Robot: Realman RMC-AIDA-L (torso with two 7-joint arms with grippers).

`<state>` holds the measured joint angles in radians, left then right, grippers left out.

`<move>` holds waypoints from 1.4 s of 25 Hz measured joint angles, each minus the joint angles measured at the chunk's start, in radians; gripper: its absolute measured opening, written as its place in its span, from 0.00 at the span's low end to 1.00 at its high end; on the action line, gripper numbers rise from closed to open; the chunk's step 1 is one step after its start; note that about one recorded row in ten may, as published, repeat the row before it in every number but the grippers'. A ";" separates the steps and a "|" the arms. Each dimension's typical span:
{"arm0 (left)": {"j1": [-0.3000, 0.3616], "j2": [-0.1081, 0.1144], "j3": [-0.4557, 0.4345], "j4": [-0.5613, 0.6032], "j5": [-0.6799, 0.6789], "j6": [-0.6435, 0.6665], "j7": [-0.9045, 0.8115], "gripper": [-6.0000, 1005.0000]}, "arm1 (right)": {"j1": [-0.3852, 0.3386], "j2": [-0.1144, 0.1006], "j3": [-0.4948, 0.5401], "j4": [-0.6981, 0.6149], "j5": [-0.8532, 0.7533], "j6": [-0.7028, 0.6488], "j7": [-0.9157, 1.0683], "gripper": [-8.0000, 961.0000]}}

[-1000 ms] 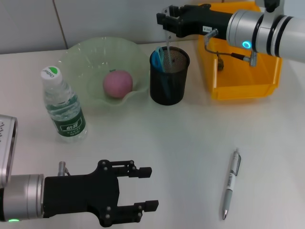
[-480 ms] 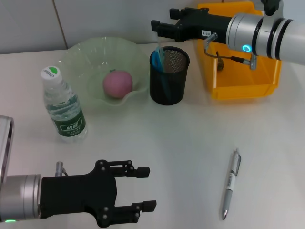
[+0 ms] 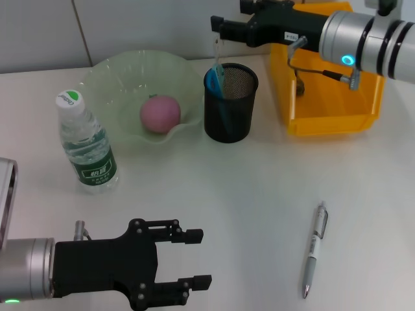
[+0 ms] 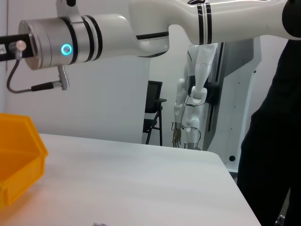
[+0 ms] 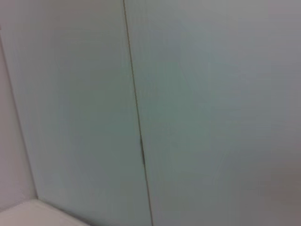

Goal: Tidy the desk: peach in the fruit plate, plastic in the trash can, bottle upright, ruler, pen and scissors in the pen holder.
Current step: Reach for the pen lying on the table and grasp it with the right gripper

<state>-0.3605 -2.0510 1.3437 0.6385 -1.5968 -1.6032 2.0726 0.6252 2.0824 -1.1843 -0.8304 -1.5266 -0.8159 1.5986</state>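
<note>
Black pen holder (image 3: 231,107) near the back of the white table (image 3: 246,188), standing up. Inside it, blue scissors (image 3: 216,76) with the handles poking out at the rim. Also a thin clear ruler (image 3: 216,53), standing almost straight, low end down in the holder, top end right up at the right gripper (image 3: 219,28). Right gripper up in the air just above the holder's rim, arm reaching in from the right side. It is open, not gripping the ruler.

Pink peach (image 3: 160,113) in the pale green fruit plate (image 3: 130,65), just left of the pen holder. Water bottle (image 3: 85,146) with a green label, upright, cap on top, near the plate's left side. Yellow trash can (image 3: 331,116) right of the holder, under the right arm; one corner of it (image 4: 19,160) also in the left wrist view.

Silver pen (image 3: 314,249) flat on the table, alone, well away from the holder, toward the front right.

Left gripper (image 3: 198,258) low at the front left, wide open, holding nothing, black fingers (image 3: 188,234) pointing right.
</note>
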 joint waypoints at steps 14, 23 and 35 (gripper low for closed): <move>-0.002 -0.009 -0.011 -0.002 0.024 0.008 0.008 0.65 | -0.098 -0.013 0.047 -0.115 0.143 -0.221 -0.017 0.80; -0.006 -0.013 -0.013 -0.003 0.019 0.018 -0.011 0.67 | -0.083 -0.065 0.139 -0.287 -0.244 -0.590 0.274 0.80; 0.014 -0.021 -0.046 -0.004 0.007 0.043 -0.004 0.81 | 0.147 -0.129 0.221 -0.289 -0.775 -1.017 0.342 0.80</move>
<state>-0.3463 -2.0716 1.2974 0.6350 -1.5900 -1.5598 2.0689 0.7723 1.9538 -0.9628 -1.1190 -2.3018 -1.8326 1.9410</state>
